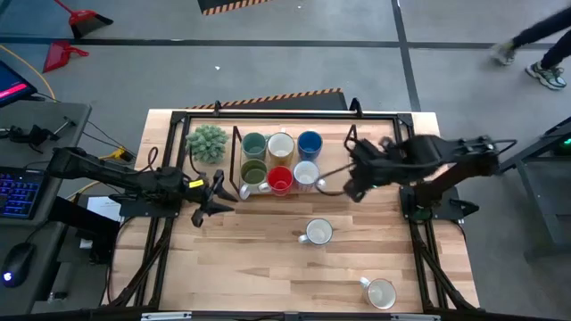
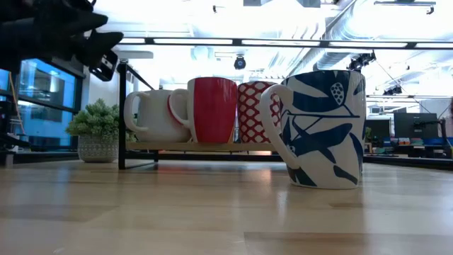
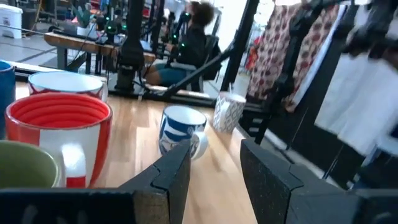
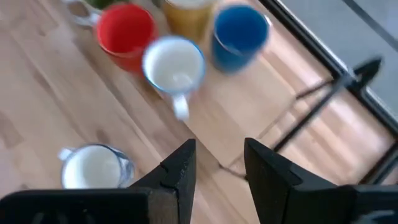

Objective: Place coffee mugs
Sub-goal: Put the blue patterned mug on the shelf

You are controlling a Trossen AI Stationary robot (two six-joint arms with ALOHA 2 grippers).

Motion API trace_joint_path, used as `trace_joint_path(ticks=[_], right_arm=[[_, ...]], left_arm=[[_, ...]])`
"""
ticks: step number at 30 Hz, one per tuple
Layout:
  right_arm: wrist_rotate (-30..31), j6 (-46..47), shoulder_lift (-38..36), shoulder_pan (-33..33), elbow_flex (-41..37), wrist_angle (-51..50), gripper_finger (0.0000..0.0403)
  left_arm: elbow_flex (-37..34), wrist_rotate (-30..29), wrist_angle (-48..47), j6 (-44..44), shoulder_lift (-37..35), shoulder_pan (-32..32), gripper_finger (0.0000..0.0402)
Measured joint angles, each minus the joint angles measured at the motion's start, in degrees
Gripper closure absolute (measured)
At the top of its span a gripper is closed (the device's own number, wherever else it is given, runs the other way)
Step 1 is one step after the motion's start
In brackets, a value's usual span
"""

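**Inspector:** Start at the grippers.

**Assistant:** The left gripper (image 1: 214,198) hangs over the table's left side, just beside the mug group, fingers (image 3: 176,171) parted a little with nothing between them. The right gripper (image 1: 351,183) sits just to the right of the group, fingers (image 4: 180,168) also slightly apart and empty.

**Inspector:** Count the mugs.

**Assistant:** Eight. Six stand grouped on a low rack at the back of the table (image 1: 268,267), in two rows of three. Back row: teal-green mug (image 1: 254,144), cream mug (image 1: 281,145), blue mug (image 1: 310,143). Front row: olive-green mug (image 1: 254,172), red mug (image 1: 280,180), white mug (image 1: 305,173).

**Inspector:** The other two?

**Assistant:** One white mug with a blue leaf pattern (image 1: 318,233) stands alone near the table's middle, well apart from the group. Another white mug (image 1: 381,292) stands near the front edge, toward the right.

**Inspector:** Anything else on the table?

**Assistant:** One spiky potted plant (image 1: 207,143), left of the teal-green mug.
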Motion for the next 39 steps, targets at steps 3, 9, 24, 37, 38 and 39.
trace_joint_path(ticks=[3,9,24,37,38,39], right_arm=[[0.4,4.0,-7.8,2.1,-12.6,5.1,0.0288],[-1.2,2.4,-22.5,5.7,-36.7,26.8,0.0288],[-6.5,-11.4,-44.8,10.3,-80.1,85.4,0.0289],[-21.5,-19.0,-44.9,10.3,-92.2,119.1,0.0288],[-22.7,-19.7,-44.9,10.3,-91.8,119.1,0.0288],[-23.5,-20.6,-45.0,10.3,-91.3,119.2,0.0288]], left_arm=[[0.0,-1.6,1.1,-3.0,0.0,0.0,0.0273],[0.0,-6.5,5.1,-5.0,0.0,0.0,0.0273],[2.8,-6.5,6.9,-4.9,0.0,0.0,0.0273],[6.8,-8.8,6.2,-3.9,1.2,-0.1,0.0273],[7.1,-8.8,6.2,-3.9,1.6,-0.1,0.0273],[7.4,-8.8,6.2,-4.0,2.1,-0.1,0.0273]])
